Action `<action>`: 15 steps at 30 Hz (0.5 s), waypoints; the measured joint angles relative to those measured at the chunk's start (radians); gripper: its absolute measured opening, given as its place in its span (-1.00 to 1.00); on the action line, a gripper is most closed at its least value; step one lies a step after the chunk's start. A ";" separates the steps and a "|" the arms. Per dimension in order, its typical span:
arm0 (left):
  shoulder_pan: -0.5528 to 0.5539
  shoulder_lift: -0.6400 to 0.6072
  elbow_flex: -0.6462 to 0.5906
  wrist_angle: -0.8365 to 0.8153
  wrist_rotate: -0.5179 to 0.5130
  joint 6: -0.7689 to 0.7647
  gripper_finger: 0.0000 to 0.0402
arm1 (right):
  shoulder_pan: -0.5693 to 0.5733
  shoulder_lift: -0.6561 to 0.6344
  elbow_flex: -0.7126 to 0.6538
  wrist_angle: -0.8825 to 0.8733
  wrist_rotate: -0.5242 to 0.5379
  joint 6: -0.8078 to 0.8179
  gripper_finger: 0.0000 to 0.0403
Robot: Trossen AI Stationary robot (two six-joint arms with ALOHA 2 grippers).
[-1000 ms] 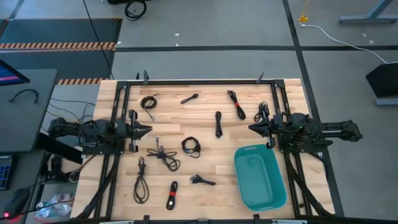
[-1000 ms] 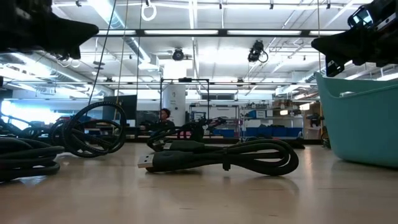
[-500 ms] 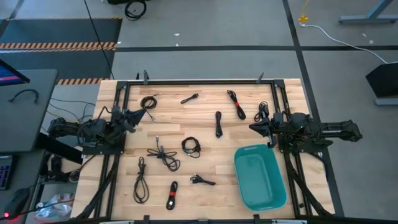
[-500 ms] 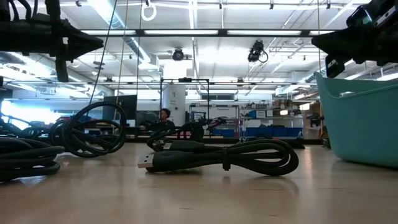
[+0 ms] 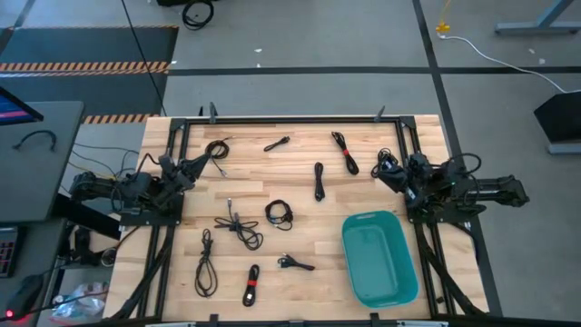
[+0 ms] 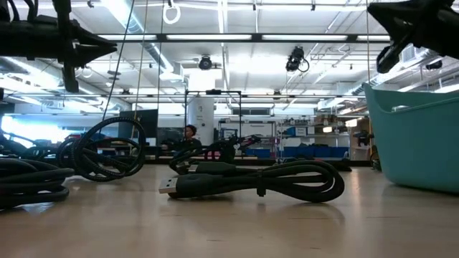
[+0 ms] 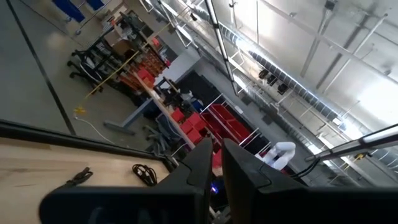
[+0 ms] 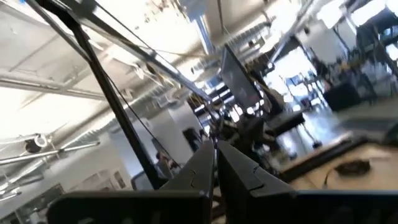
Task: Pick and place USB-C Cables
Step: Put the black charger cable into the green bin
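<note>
With both tools clenched empty, left gripper sits nearest the coiled USB-C cable, just beyond its tip; right gripper rises opp. side

From down at bench level, a looped USB-C cable lies front and center, with more black cable coils off to one side. A teal tub sits at the other edge. Both arms hang up high, clear of everything.
</note>
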 joint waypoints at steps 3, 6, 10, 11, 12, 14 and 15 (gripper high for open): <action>0.000 0.000 0.000 -0.002 0.000 0.001 -0.80 | -0.001 0.000 0.000 0.027 0.030 -0.030 -0.88; 0.000 0.000 0.000 -0.002 0.000 0.012 -0.80 | -0.001 0.000 0.000 0.048 0.038 -0.033 -0.88; 0.000 0.000 0.000 -0.002 0.002 0.075 -0.80 | -0.001 0.000 0.000 0.055 0.038 -0.030 -0.88; 0.000 0.000 0.000 -0.002 0.005 0.084 -0.80 | -0.001 0.000 0.000 0.055 0.038 -0.023 -0.88; 0.000 0.000 0.000 -0.002 0.008 0.093 -0.80 | -0.001 0.000 0.000 0.055 0.038 -0.013 -0.88; 0.000 0.000 0.000 -0.002 0.016 0.105 -0.80 | -0.001 0.000 0.000 0.055 0.038 -0.003 -0.88; 0.000 0.000 0.000 -0.002 0.020 0.106 -0.80 | -0.001 0.000 0.000 0.055 0.038 -0.001 -0.88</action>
